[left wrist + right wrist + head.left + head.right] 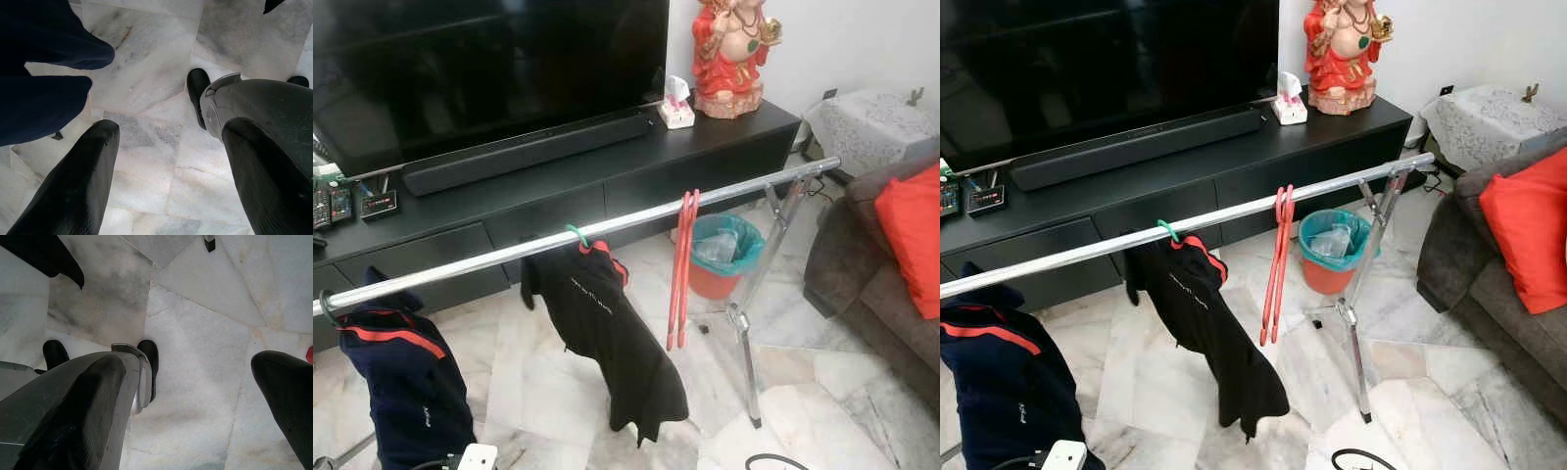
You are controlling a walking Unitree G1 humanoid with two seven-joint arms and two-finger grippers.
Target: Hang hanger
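Item: red hanger (pixel 681 269), hung empty on the chrome rail (pixel 607 227), beside the black shirt (pixel 602 333).
Likely light, stiff, slick plastic; grip below the hook. Left claw (pixel 161 161) and right claw (pixel 195 396): fingers apart, empty, over marble floor (pixel 161 63).

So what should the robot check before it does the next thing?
1. Red hanger on the rail: ok, hooked over it and hanging down.
2. Black shirt on its green hook: ok, on the rail.
3. Navy top at the rail's left end: ok, hanging.
4. Left gripper: ok, open, holding nothing, pointing at the floor.
5. Right gripper: ok, open, holding nothing.
6. Another hanger left to hang: cannot tell.
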